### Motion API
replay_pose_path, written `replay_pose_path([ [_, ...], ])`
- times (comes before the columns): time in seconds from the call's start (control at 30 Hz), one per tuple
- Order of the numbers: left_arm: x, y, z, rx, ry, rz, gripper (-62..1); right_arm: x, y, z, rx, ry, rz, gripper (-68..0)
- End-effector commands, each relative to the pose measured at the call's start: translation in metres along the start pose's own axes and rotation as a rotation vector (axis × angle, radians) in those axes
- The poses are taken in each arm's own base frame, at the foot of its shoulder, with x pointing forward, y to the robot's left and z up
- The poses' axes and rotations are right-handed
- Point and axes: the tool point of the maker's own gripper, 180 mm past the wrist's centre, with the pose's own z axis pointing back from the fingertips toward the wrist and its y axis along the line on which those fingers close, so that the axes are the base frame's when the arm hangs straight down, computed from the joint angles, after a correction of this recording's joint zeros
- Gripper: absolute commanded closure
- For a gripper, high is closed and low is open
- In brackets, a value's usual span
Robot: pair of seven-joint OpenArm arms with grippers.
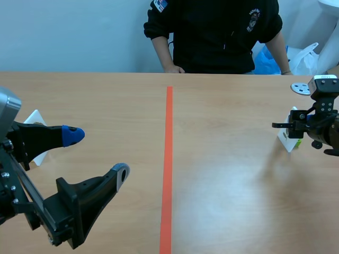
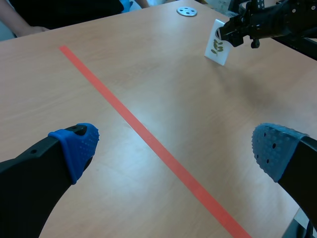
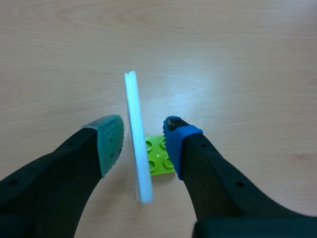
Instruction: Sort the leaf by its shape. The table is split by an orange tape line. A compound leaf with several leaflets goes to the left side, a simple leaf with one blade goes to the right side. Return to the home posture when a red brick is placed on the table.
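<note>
Starting at the left: left gripper sits low with its jaws wide apart, nothing in them. Then the tape line. Way over on the right side the card stands upright on a green brick, long axis vertical, face with the many-leaflet leaf turned toward the tape. Right gripper straddles its thin edge, fingers slightly apart, not visibly squeezing.

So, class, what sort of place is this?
Probably a robotics lab test bench: a light wooden table split by an orange tape line, a black left gripper, a right gripper, and a white card picturing a leaf.
</note>
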Motion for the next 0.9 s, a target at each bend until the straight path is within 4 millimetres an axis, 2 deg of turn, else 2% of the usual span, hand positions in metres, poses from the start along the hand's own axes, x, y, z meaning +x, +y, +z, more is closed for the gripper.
replay_pose_path([
  [0.0, 0.006, 0.002, 0.000, 0.004, -0.024, -0.001, -62.3, 0.023, -0.011, -0.001, -0.020, -0.050, 0.002, -20.9],
  [0.13, 0.006, 0.002, 0.000, 0.004, -0.024, -0.001, -62.3, 0.024, -0.013, -0.001, -0.027, -0.051, 0.003, -22.0],
  [0.23, 0.006, 0.002, 0.000, 0.004, -0.024, -0.001, -62.3, 0.033, -0.018, 0.001, -0.032, -0.068, 0.012, -32.4],
  [0.3, 0.006, 0.002, 0.000, 0.004, -0.024, -0.001, -62.3, 0.041, -0.023, 0.003, -0.039, -0.068, 0.024, -36.0],
  [0.4, 0.006, 0.002, 0.000, 0.004, -0.024, -0.001, -62.3, 0.060, -0.031, 0.010, -0.046, -0.116, 0.031, -37.3],
  [0.53, 0.006, 0.002, 0.000, 0.004, -0.025, -0.001, -62.3, 0.086, -0.033, 0.023, -0.031, -0.168, 0.057, -42.9],
  [0.73, 0.006, 0.002, 0.000, 0.004, -0.024, 0.000, -62.3, 0.117, -0.036, 0.055, 0.003, -0.249, 0.012, -49.6],
  [0.87, 0.007, 0.005, 0.000, 0.019, -0.031, -0.002, -62.3, 0.114, -0.018, 0.082, 0.120, -0.252, 0.018, -56.5],
])
